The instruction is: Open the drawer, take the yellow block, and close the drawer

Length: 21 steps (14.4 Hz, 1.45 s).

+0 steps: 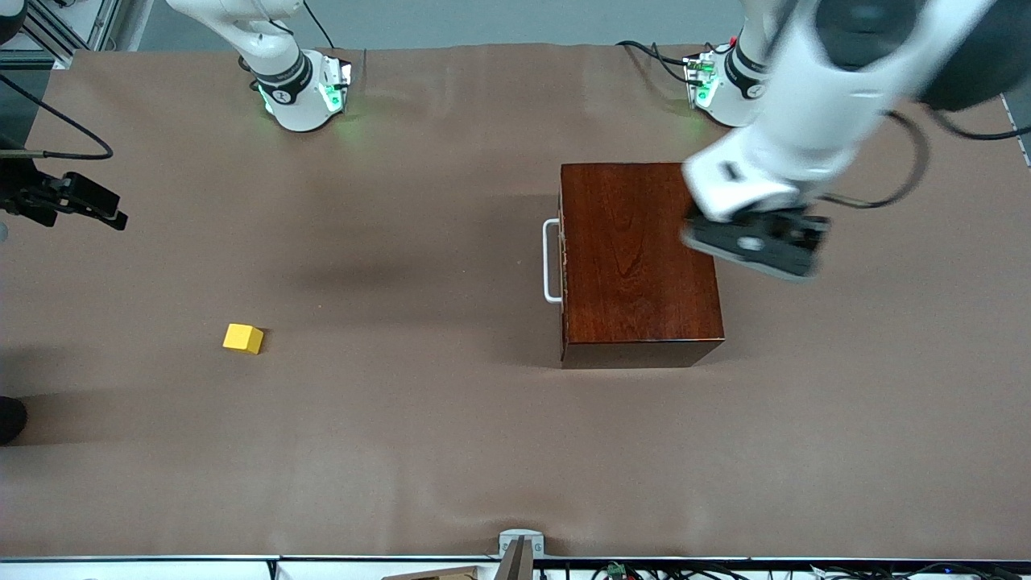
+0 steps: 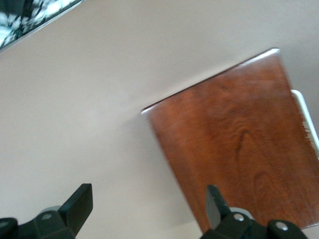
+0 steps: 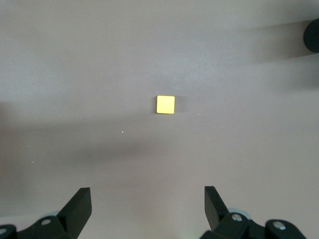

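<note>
The dark reddish-brown box (image 1: 636, 262) stands on the table toward the left arm's end. Its drawer is shut, and only the white bar handle (image 1: 551, 262) shows, facing the right arm's end. My left gripper (image 1: 753, 242) hangs open over the box's edge on the left arm's side. In the left wrist view, the box top (image 2: 239, 154) and bare table lie between the left gripper's (image 2: 149, 204) fingers. The yellow block (image 1: 242, 338) lies alone on the table toward the right arm's end. My right gripper (image 3: 148, 206) is open and empty, high above the yellow block (image 3: 165, 104).
Brown cloth covers the whole table (image 1: 419, 435). A dark round object (image 1: 10, 419) sits at the table's edge at the right arm's end. A small metal clamp (image 1: 519, 548) is fixed at the edge nearest the front camera.
</note>
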Available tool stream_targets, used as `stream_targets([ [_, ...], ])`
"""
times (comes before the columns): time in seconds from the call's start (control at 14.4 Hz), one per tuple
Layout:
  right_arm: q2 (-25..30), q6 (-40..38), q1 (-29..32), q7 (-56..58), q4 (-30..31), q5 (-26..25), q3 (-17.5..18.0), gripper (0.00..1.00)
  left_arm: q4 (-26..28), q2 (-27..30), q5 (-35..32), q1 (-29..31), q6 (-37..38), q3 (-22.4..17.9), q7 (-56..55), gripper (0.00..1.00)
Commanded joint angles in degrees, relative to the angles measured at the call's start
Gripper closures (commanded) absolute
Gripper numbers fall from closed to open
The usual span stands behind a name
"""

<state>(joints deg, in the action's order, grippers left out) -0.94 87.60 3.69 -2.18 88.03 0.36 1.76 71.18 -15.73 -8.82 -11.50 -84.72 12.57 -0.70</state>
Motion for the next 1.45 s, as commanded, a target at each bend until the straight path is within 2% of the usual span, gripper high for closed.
stream_targets([
  [0.0,0.7,-0.8,1.1,-1.0,-0.1,-0.5,1.0,0.0,2.2,2.5,3.4,6.2,3.3,0.3,-1.7,0.0],
  [0.14,0.8,-0.8,1.2,-1.0,-0.1,-0.7,0.9,0.0,2.8,4.3,3.9,6.6,6.2,-2.7,-4.1,0.0],
  [0.35,0.7,-0.8,1.8,-1.0,-0.5,-0.4,0.9,0.0,5.3,6.9,7.2,6.0,4.8,-8.9,-7.1,0.0],
  [0.55,0.7,-0.8,1.9,-1.0,-0.5,-0.4,0.9,0.0,18.0,15.4,10.0,6.0,-4.3,-12.4,-7.6,0.0],
  [0.62,0.7,-0.9,1.9,-1.0,-0.5,-0.4,0.9,0.0,19.6,16.7,10.2,6.2,-4.9,-12.6,-7.6,0.0],
  [0.76,0.7,-0.9,1.9,-1.0,-0.5,-0.4,0.9,0.0,19.3,16.5,11.4,6.7,-4.9,-13.7,-6.2,0.0],
  [1.39,0.7,-0.9,1.9,-1.0,-0.5,-0.4,1.0,0.0,19.0,16.3,11.6,7.5,-4.6,-13.7,-5.3,0.0],
])
